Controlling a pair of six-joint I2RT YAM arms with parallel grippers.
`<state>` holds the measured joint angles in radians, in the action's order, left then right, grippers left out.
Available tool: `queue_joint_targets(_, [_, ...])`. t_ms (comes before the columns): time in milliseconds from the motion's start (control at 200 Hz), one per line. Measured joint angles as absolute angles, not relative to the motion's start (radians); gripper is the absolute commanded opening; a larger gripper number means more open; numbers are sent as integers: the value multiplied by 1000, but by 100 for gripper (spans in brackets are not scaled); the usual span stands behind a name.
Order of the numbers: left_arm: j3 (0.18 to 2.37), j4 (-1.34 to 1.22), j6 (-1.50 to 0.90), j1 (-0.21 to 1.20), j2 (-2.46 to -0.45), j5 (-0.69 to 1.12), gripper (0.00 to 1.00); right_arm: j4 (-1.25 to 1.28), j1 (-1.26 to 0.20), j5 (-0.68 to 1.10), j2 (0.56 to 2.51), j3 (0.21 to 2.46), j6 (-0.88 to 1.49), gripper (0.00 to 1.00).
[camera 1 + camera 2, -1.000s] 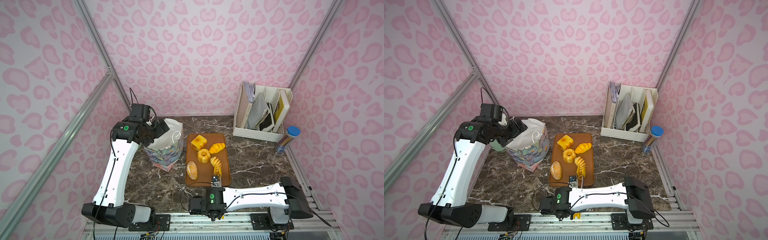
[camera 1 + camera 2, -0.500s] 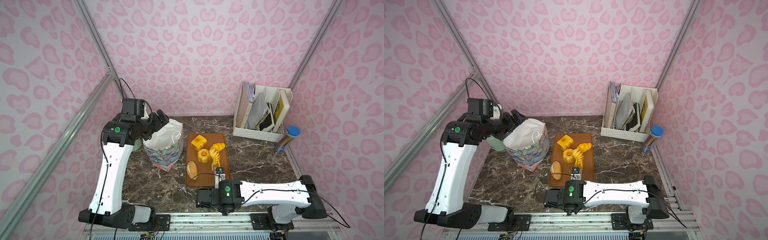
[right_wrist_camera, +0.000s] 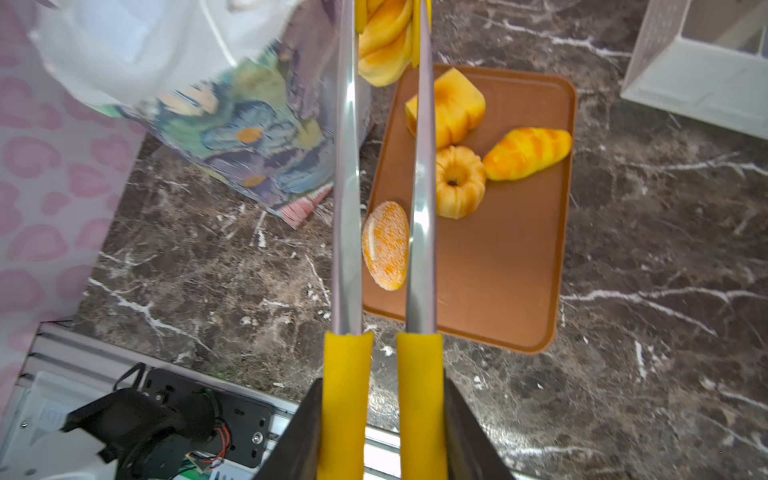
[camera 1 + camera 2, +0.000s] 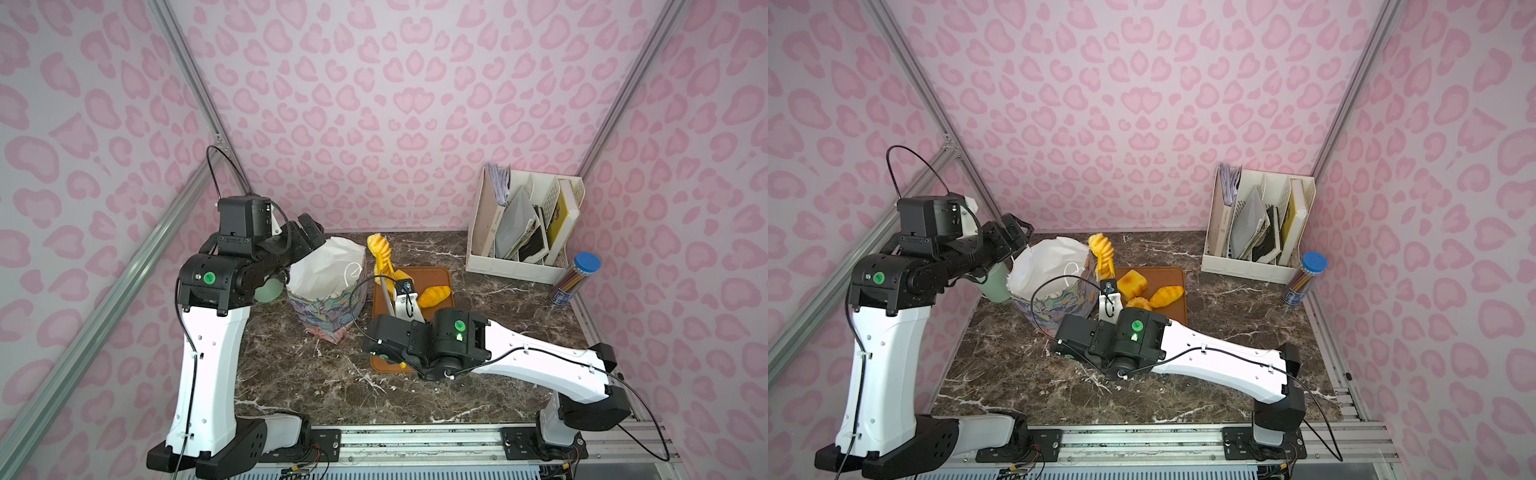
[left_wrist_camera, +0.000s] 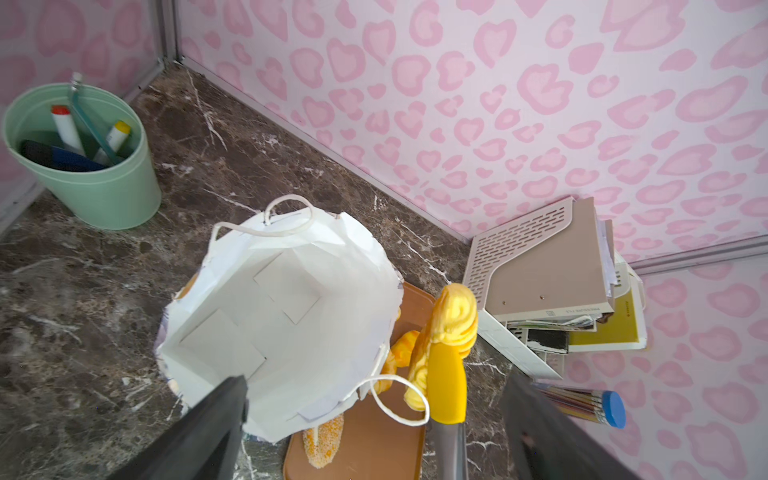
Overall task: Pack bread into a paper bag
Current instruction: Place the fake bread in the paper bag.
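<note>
Take the paper bag (image 4: 328, 286) as your mark: it stands on the marble with its mouth open upward. Just to its right lies the brown tray (image 4: 432, 275), carrying the square loaf (image 4: 1131, 281), the croissant (image 4: 434, 296), the ring bun (image 3: 459, 187) and the sprinkled bun (image 3: 385, 245). A mint-green cup (image 5: 104, 195) of pens stands behind the bag on its left, partly hidden by your left arm in both top views. The file rack (image 4: 523, 224) and the pencil tube (image 4: 575, 278) stand well apart to the bag's right.

Your right claw (image 3: 382, 415) is clamped on the yellow handles of the tongs (image 3: 347, 208), whose tips pinch the spiral roll (image 4: 380, 247). The roll hangs in the air just beside the bag's right rim, outside the mouth. Its long axis runs in line with the tongs, pointing up and away from you toward the back wall. Between roll and mouth stand that rim and a white cord handle (image 5: 395, 401) drooping outward. Your left claw (image 4: 307, 237) is spread wide in the air well above the bag, gripping nothing and clear of the paper.
</note>
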<state>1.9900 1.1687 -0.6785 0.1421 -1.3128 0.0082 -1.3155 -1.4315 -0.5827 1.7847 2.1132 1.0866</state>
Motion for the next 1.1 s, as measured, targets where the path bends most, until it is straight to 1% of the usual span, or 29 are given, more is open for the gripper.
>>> queue_joint_targets(100, [1964, 1169, -668, 141, -1290, -25, 98, -1315, -1422, -586, 1818, 2223, 1000, 20])
queue_joint_targets(245, [1883, 1168, -654, 136, -1242, -66, 98, -1316, -1412, -584, 1850, 2310, 908, 19])
queue_joint_targets(405, [1745, 1167, -654, 133, -1173, -91, 99, -1320, -1407, -574, 1850, 2329, 860, 19])
queue_joint_targets(620, [1592, 1125, -678, 132, -1119, -72, 98, -1322, -1405, -570, 1860, 2352, 830, 19])
queue_joint_targets(865, [1523, 1074, -682, 132, -1122, -72, 98, -1271, -1378, -533, 1944, 2384, 764, 19])
queue_joint_targets(1100, [1488, 1062, -685, 132, -1128, -72, 98, -1230, -1362, -507, 1962, 2388, 729, 19])
